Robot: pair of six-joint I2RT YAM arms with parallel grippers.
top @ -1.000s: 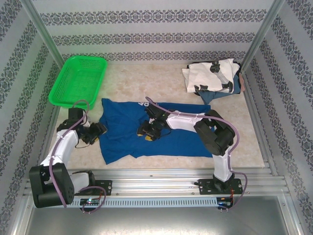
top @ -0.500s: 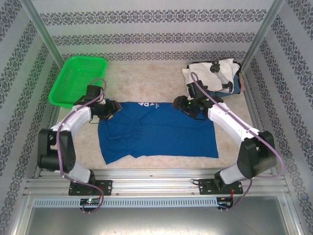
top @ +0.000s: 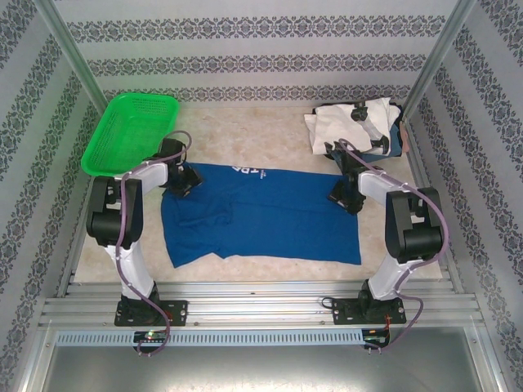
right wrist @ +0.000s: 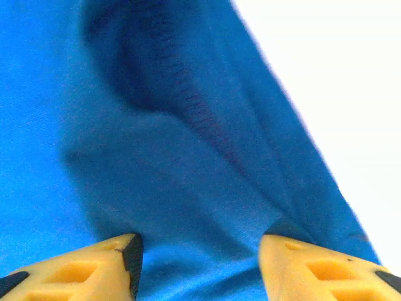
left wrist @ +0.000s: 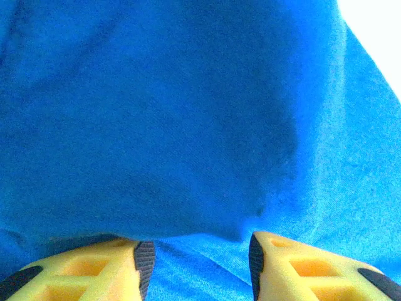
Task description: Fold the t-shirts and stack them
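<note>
A royal-blue t-shirt (top: 261, 216) with white lettering at its far edge lies spread flat in the middle of the table. My left gripper (top: 184, 180) is down on the shirt's far left corner. Its yellow fingers (left wrist: 125, 263) stand apart, and blue cloth (left wrist: 188, 125) lies between and in front of the left gripper (left wrist: 197, 251). My right gripper (top: 341, 196) rests on the far right corner, open (right wrist: 197, 251) over blue cloth (right wrist: 156, 157), with the pale table just beyond that edge. A white t-shirt with black marks (top: 351, 122) lies on bluish-grey ones (top: 358, 160) at the back right.
A green mesh basket (top: 131, 131) stands at the back left, close to the left arm. Patterned walls close in the table (top: 245, 139) on three sides, and metal rails (top: 261, 306) run along the near edge.
Both grippers have moved from the shirt's left edge and middle out to its far corners. The blue shirt lies about as wide and flat as before.
</note>
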